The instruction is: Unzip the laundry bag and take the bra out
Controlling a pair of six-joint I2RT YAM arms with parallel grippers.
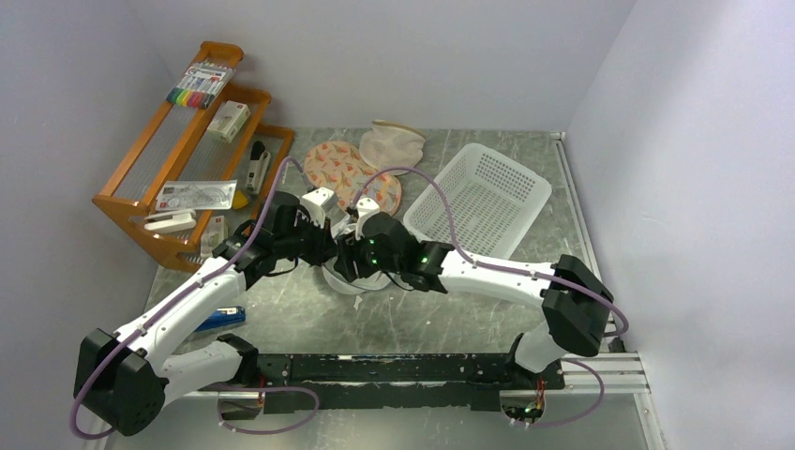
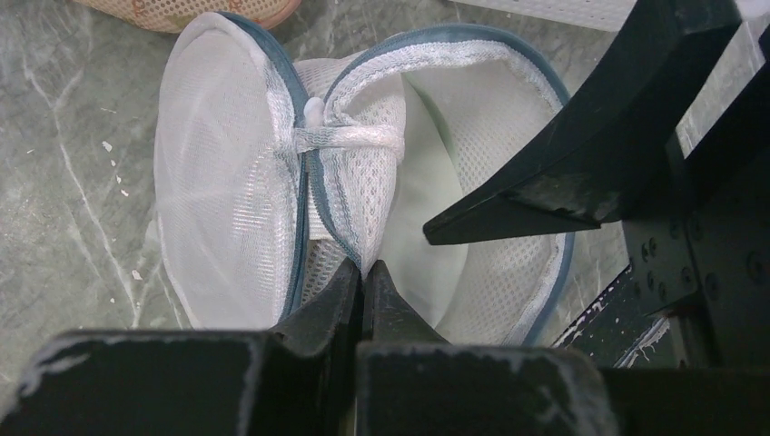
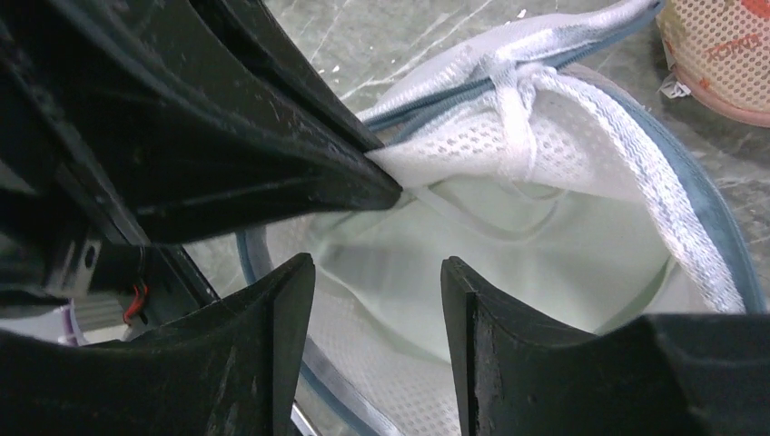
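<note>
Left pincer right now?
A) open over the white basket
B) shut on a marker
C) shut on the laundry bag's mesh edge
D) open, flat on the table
C: in the left wrist view the left pincer is pressed shut on a mesh flap of the laundry bag, with no gap showing.

The left tool [image 2: 363, 272] pinches the blue-trimmed rim of the white mesh laundry bag [image 2: 227, 182], which gapes open on the desk [image 2: 73, 200]. The right tool's finger [image 2: 581, 154] points over its mouth.
</note>
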